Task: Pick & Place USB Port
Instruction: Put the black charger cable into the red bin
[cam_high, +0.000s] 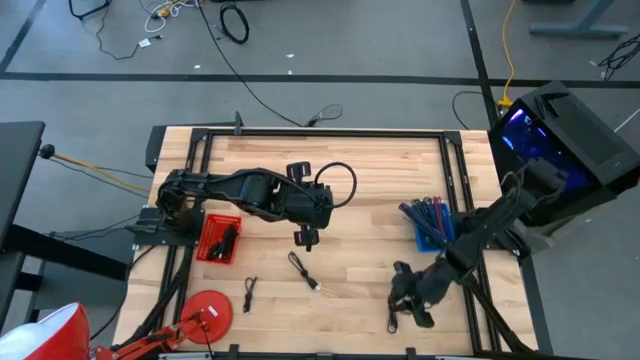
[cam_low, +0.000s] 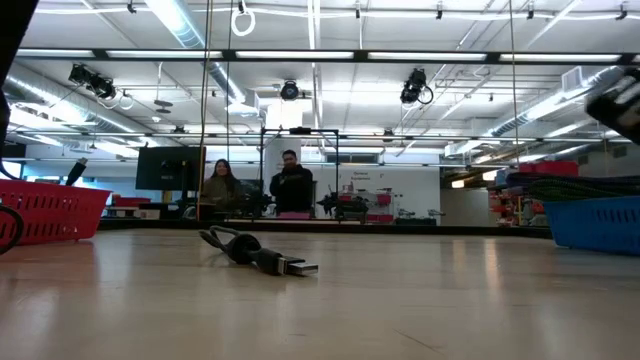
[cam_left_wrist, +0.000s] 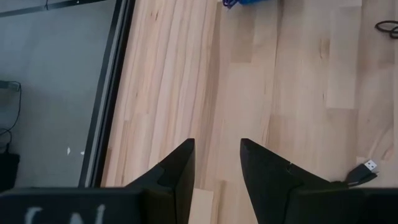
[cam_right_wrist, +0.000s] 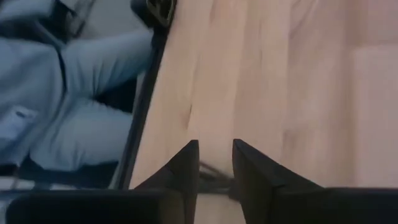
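Two USB cables lay loose on my wooden table (cam_high: 370, 195). One USB cable (cam_high: 303, 272) sat near the middle, just below my left gripper (cam_high: 307, 238), its metal plug end pointing toward the front edge; from table height it showed as a dark coil with a silver plug. A smaller cable (cam_high: 249, 292) lay farther to my left, near the red round base (cam_high: 206, 313) at the front edge. My left arm reached in from the left side over the red basket (cam_high: 219, 238), which held some dark cables. My left fingers (cam_left_wrist: 177, 174) hung apart above bare wood with nothing between them, and the plug (cam_left_wrist: 367, 168) of the middle cable showed just off to one side of them.

My right gripper (cam_high: 412, 300) was down near the front edge on the right side of the table, well apart from the middle cable. Its fingers (cam_right_wrist: 186, 168) stood a little apart, and a thin dark cable (cam_right_wrist: 214, 174) crossed the gap near their tips; I could not tell whether I had hold of it. Behind that arm sat the blue bin (cam_high: 432, 225) with its cables. Across the room, two people (cam_low: 255, 185) stood.
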